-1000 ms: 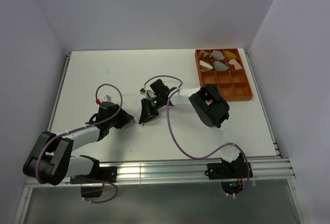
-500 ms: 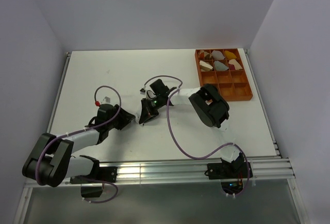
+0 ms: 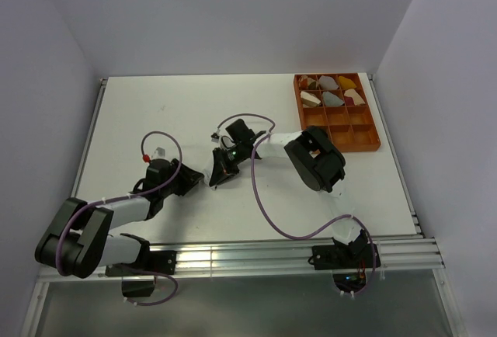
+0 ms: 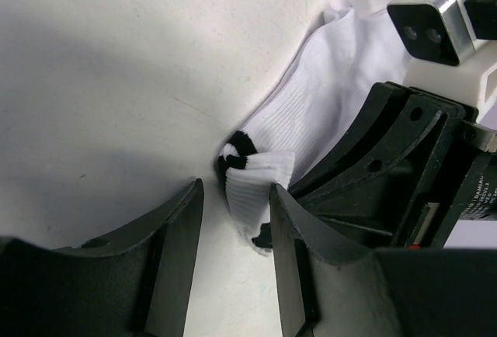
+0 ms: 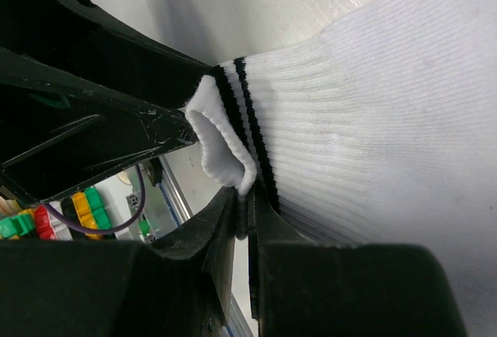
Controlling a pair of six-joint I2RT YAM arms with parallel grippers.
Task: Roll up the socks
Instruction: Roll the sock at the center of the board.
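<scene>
Both low, outstretched: right gripper (image 5: pixel 247 197) seemingly tight on white sock (image 5: pixel 373 143), left gripper (image 4: pixel 235 191) apart.

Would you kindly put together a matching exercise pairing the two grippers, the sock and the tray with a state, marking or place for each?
Things:
1. left gripper
2. right gripper
3. white sock
4. orange tray

Descriptions:
A. far right corner of the table
B. shut on fabric
C. open
D. two black cuff stripes

Pairs: 1-C, 2-B, 3-D, 4-A.
</scene>
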